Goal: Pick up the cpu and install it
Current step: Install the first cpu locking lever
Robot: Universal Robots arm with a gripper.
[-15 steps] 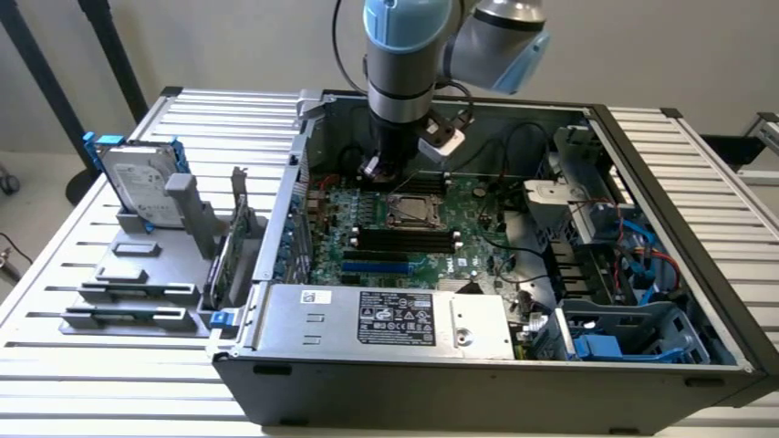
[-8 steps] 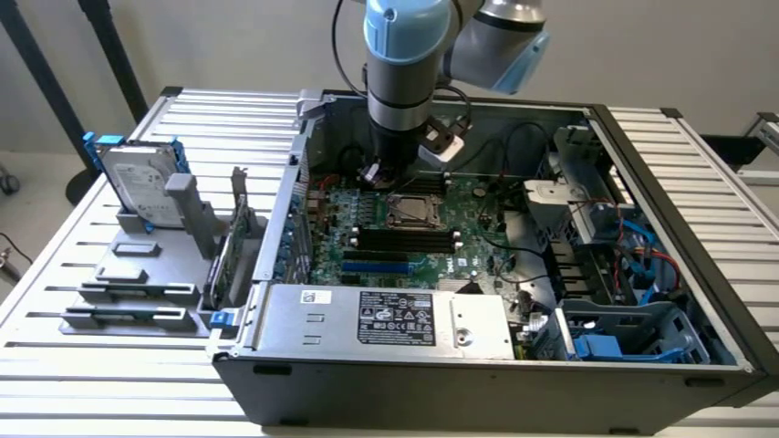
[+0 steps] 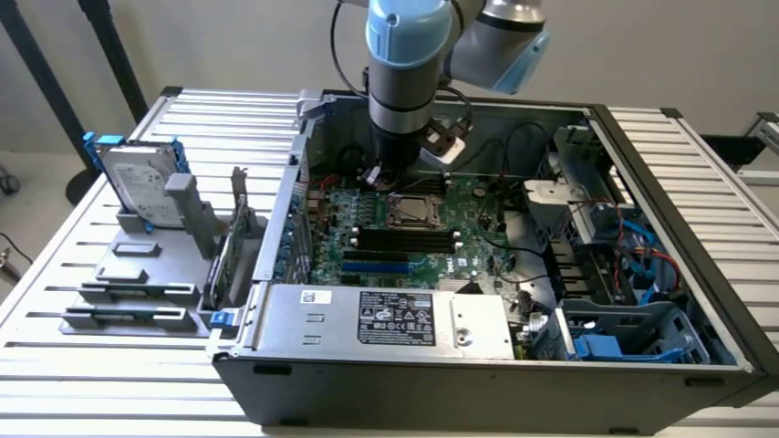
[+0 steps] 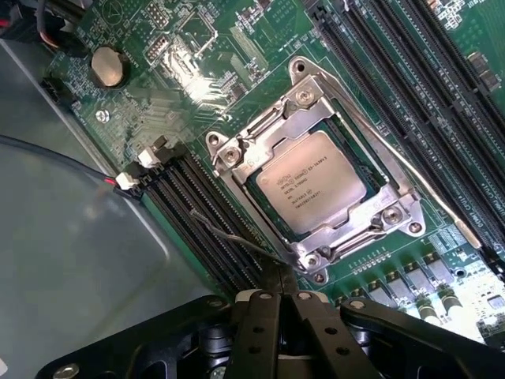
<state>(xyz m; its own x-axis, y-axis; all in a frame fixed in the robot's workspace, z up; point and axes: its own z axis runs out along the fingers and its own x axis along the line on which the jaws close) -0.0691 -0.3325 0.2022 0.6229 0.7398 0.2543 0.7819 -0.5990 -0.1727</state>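
Note:
The cpu (image 4: 310, 181), a small square chip with a silver top plate and printed text, lies flat in the metal socket frame (image 4: 237, 170) on the green motherboard (image 4: 197, 47). From the exterior view it is a small square (image 3: 414, 212) in the middle of the board inside the open computer case (image 3: 487, 365). My gripper (image 4: 278, 294) is shut, its black fingers pressed together just beside the socket's corner, with the tips at the end of a thin wire lever (image 4: 229, 234). In the exterior view the gripper (image 3: 379, 179) hangs low over the board, just behind the socket.
Black memory slots (image 4: 197, 213) run beside the socket, and a coin battery (image 4: 108, 65) sits further off. A power supply (image 3: 389, 319) fills the case's front, with drive bays and cables (image 3: 621, 246) on the exterior view's right. Outside stand a blue-framed hard drive (image 3: 137, 182) and grey blocks (image 3: 134, 274).

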